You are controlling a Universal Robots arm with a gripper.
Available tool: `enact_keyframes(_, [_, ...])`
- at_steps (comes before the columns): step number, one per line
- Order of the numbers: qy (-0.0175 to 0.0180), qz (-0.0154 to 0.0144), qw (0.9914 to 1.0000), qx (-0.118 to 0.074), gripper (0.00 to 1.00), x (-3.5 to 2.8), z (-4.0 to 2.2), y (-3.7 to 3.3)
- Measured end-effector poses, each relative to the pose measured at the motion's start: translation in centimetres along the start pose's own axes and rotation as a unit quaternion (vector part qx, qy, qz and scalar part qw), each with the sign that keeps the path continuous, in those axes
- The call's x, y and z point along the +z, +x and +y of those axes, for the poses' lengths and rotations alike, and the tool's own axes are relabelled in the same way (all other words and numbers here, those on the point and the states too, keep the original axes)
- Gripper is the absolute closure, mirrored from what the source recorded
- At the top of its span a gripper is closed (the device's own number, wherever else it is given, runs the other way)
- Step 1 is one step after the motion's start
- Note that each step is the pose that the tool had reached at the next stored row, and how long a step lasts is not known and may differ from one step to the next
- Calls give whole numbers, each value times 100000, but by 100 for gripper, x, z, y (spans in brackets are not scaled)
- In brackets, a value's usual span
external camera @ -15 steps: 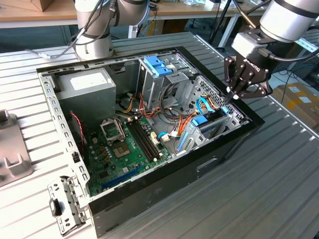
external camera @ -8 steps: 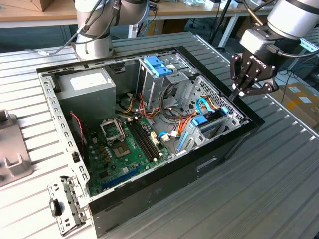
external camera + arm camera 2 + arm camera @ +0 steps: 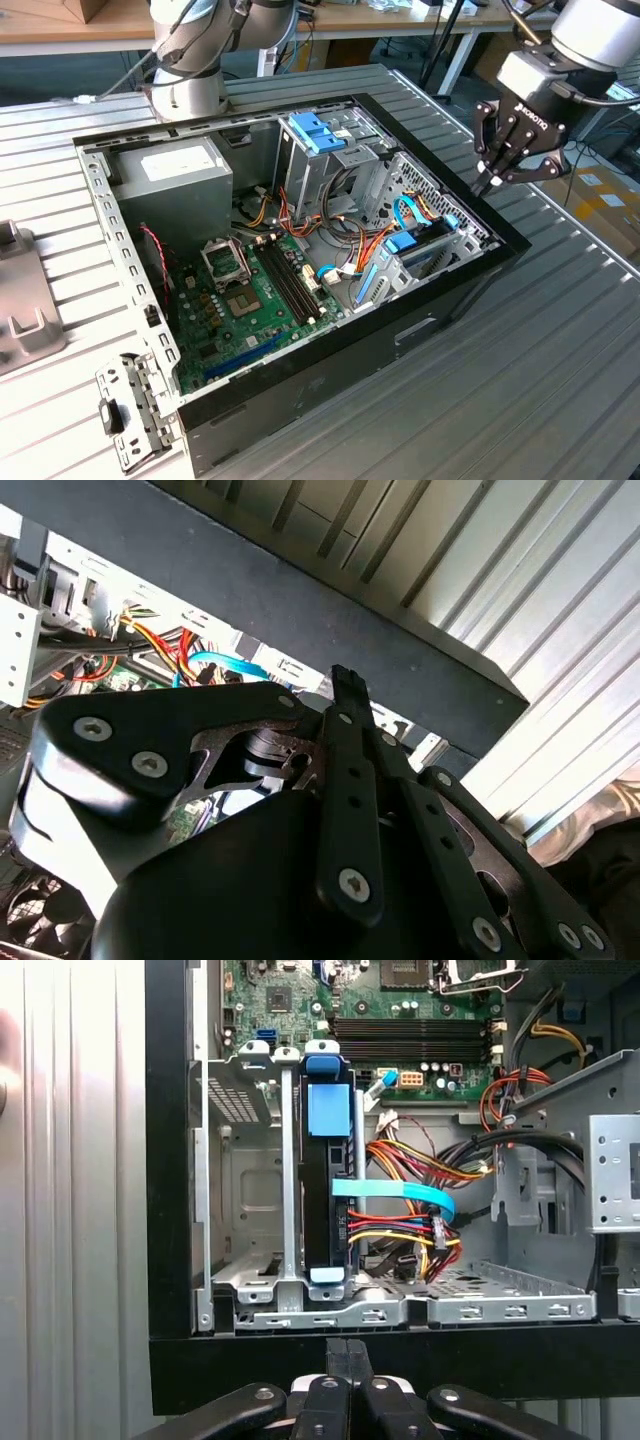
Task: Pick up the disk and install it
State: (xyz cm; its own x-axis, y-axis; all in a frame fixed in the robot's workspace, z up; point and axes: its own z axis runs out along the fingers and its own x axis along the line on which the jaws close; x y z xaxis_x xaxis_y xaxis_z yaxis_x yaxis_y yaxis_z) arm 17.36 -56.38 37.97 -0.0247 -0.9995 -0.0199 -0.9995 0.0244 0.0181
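1. In the exterior view I see one open computer case (image 3: 300, 250) lying on the ribbed metal surface (image 3: 560, 330). At the exterior view's left, a grey power supply (image 3: 175, 175) sits inside the case and one loose metal bracket (image 3: 135, 410) lies on the surface beside it.
2. I count one motherboard (image 3: 250, 300) on the case floor and one light-blue bracket (image 3: 315, 132) atop the drive cage at the far wall.
3. The disk (image 3: 415, 250) stands on edge in the drive bay near the case's right wall, in the exterior view. The first wrist view shows what the exterior view does not: the disk (image 3: 328, 1185) seated upright between the bay's metal rails, one blue tab at each end, one blue cable plugged into its side.
4. At the exterior view's right, my claw (image 3: 500, 180) hangs above the case's right rim, pointing down, outside the case. Its fingers are pressed together and hold nothing; the first wrist view shows the tips (image 3: 345, 1352) meeting.
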Motion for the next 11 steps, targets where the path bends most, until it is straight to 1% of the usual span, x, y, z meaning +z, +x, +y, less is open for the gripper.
enact_keyframes(4, [2,-9,100000,-3,89,-59,0,-1])
enact_keyframes(6, [2,2,100000,-3,89,-112,1,-2])
enact_keyframes(7, [2,2,100000,-3,89,-157,2,-3])
enact_keyframes(9, [0,-14,100000,-8,89,-176,3,-3])
enact_keyframes(11, [1,-5,100000,-6,89,-184,28,-4])
